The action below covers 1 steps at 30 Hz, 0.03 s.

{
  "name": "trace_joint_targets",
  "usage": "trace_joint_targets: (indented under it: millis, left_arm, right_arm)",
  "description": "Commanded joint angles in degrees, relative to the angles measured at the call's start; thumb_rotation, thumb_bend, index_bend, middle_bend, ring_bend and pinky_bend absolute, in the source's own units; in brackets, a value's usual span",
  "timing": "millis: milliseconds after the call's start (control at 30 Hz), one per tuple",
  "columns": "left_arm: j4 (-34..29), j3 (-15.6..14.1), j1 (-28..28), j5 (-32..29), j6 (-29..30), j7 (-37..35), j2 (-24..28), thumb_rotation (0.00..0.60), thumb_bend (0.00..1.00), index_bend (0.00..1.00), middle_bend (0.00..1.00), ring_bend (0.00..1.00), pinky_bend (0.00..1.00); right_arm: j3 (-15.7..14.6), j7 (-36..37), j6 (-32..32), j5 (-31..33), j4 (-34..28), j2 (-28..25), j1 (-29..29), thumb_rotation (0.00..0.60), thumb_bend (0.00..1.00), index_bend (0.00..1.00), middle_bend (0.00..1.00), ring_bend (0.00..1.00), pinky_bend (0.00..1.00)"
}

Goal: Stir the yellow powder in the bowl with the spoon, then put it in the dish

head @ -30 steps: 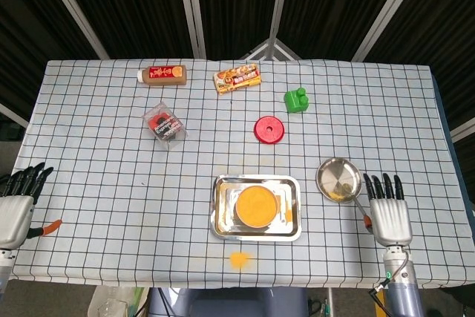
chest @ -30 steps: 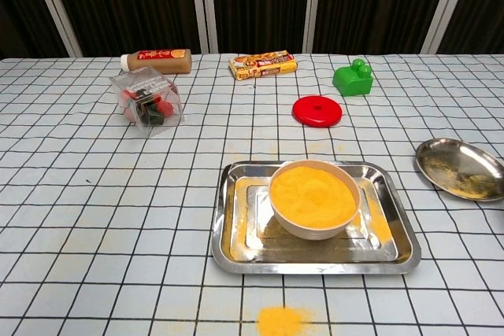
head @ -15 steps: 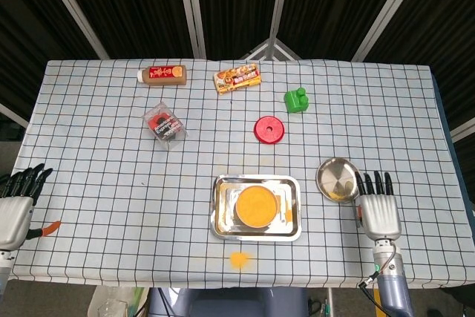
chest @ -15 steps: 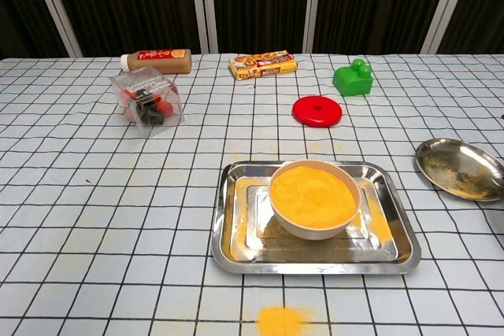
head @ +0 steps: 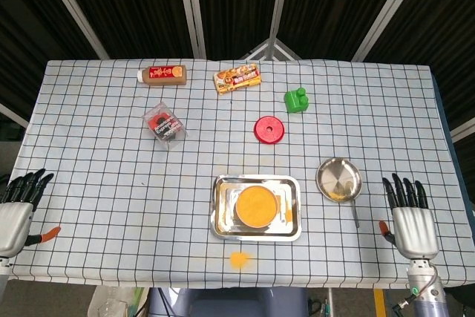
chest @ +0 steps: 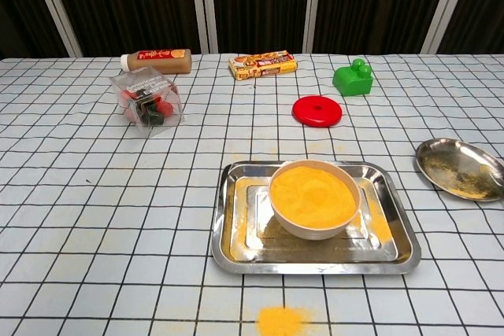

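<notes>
A white bowl (head: 256, 206) heaped with yellow powder stands in a steel tray (head: 221, 188) near the table's front; the chest view shows the bowl (chest: 313, 197) and tray (chest: 394, 230) close up. To its right lies the round steel dish (head: 343, 174), dusted with yellow powder, also seen in the chest view (chest: 453, 164). The spoon (head: 354, 211) lies with its head at the dish's near rim and its thin handle pointing toward the front edge. My right hand (head: 412, 222) hovers open, right of the spoon and apart from it. My left hand (head: 16, 213) is open at the far left edge.
A small heap of spilled yellow powder (head: 238, 259) lies in front of the tray. Further back are a red disc (head: 269, 129), a green block (head: 296, 99), a snack box (head: 237, 79), a brown bottle (head: 162, 74) and a clear packet (head: 164, 124).
My right hand has drawn away from the dish to the right and toward the front edge, uncovering the spoon handle. My left hand moved slightly toward the front.
</notes>
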<state>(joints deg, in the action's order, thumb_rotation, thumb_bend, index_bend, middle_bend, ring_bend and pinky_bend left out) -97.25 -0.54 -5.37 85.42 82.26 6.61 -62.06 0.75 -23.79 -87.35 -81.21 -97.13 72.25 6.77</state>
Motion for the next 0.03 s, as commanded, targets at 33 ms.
trace_joint_targets:
  millis: [33]
  left_arm:
    - [-0.2, -0.8, 0.5, 1.1, 0.6, 0.2, 0.3, 0.600, 0.00, 0.00, 0.00, 0.00, 0.00]
  right_arm:
    - [-1.4, 4.5, -3.4, -6.0, 1.0, -1.8, -1.6, 0.600, 0.33, 0.00, 0.00, 0.00, 0.00]
